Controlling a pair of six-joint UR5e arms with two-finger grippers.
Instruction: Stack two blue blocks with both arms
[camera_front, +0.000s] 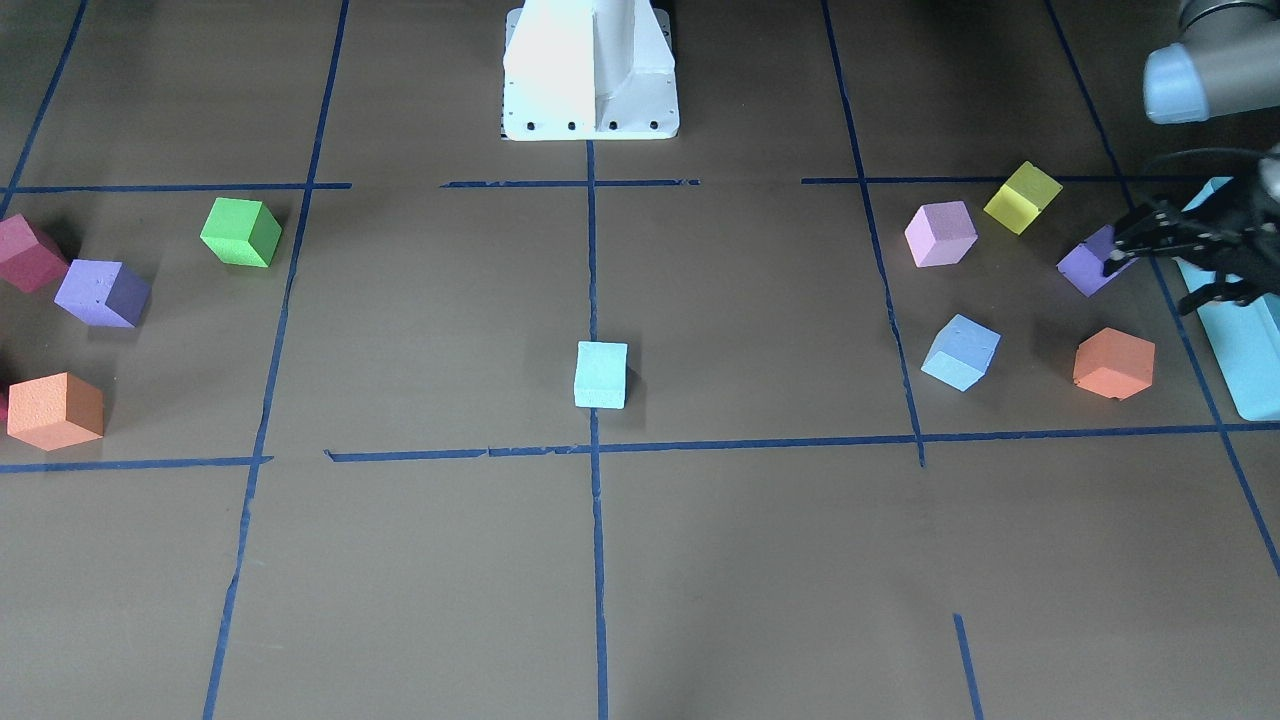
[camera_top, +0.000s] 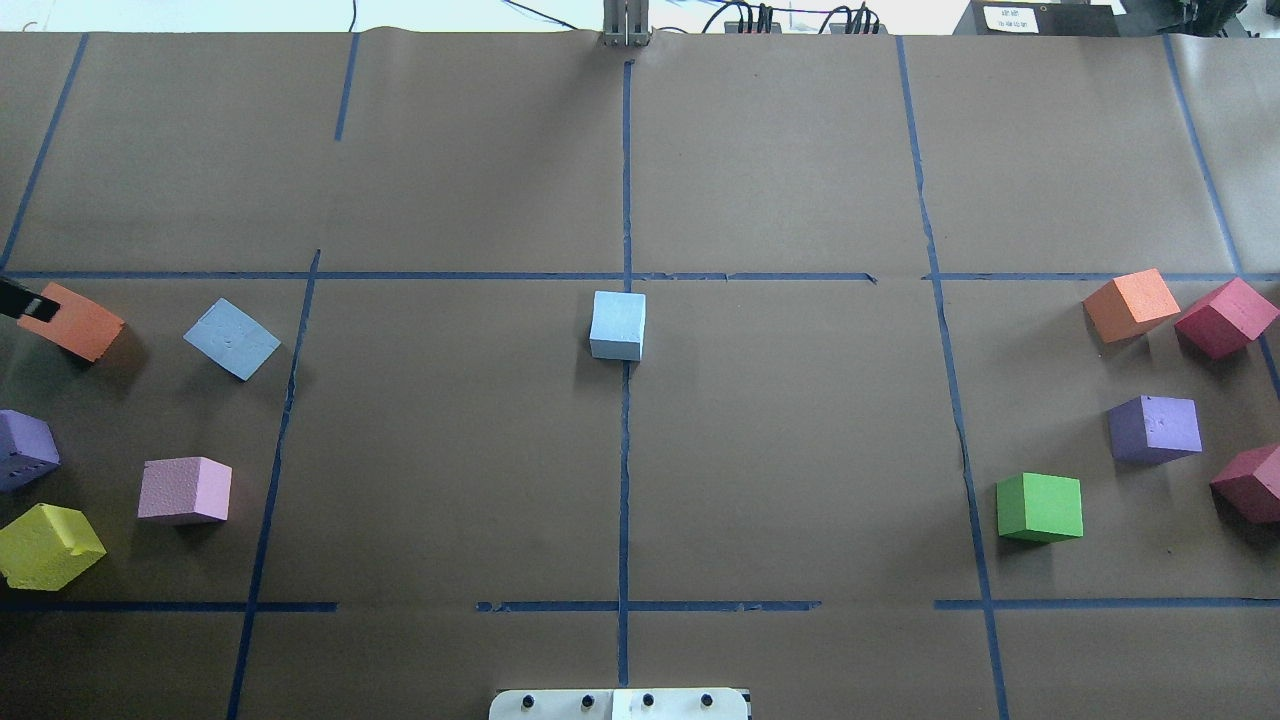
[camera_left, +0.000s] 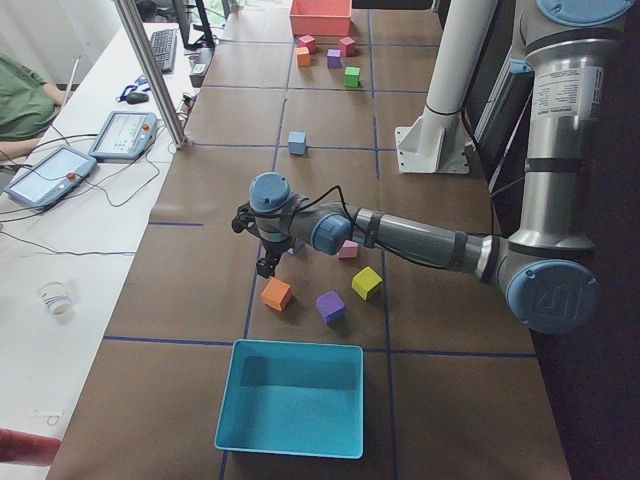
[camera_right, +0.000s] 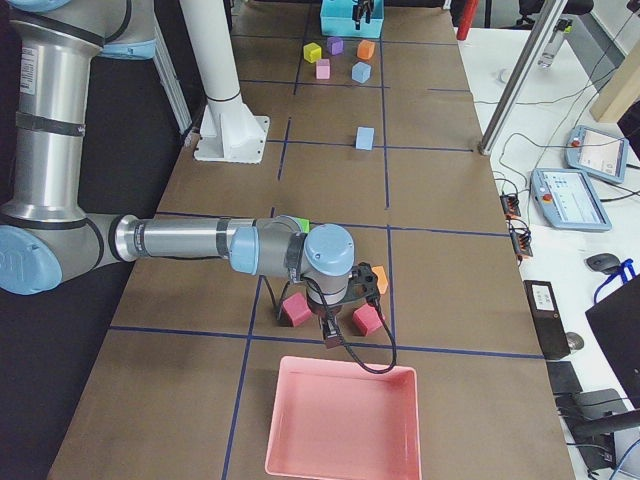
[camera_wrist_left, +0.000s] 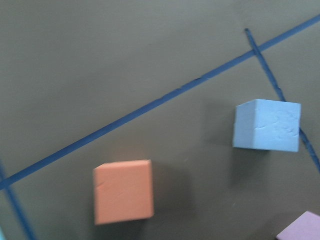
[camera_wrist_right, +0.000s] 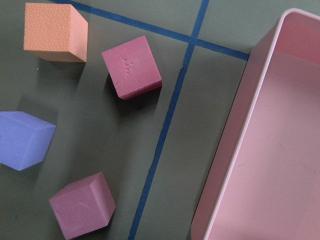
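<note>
One pale blue block (camera_front: 601, 375) sits alone at the table's centre, on the middle tape line, and also shows in the overhead view (camera_top: 617, 325). The second blue block (camera_front: 961, 352) lies among coloured cubes on my left side (camera_top: 232, 338). The left wrist view shows it (camera_wrist_left: 267, 125) beside an orange cube (camera_wrist_left: 123, 191). My left gripper (camera_front: 1150, 285) hovers open and empty above the table near the orange cube (camera_front: 1114, 363), apart from the blue block. My right gripper (camera_right: 345, 310) hangs over red cubes by the pink tray. I cannot tell if it is open or shut.
A teal box (camera_front: 1240, 340) stands at the left end and a pink tray (camera_right: 340, 420) at the right end. Purple (camera_front: 1085, 265), lilac (camera_front: 940, 233) and yellow (camera_front: 1022, 197) cubes surround the left gripper. A green cube (camera_top: 1040, 507) and the white base post (camera_front: 590, 70) also stand here.
</note>
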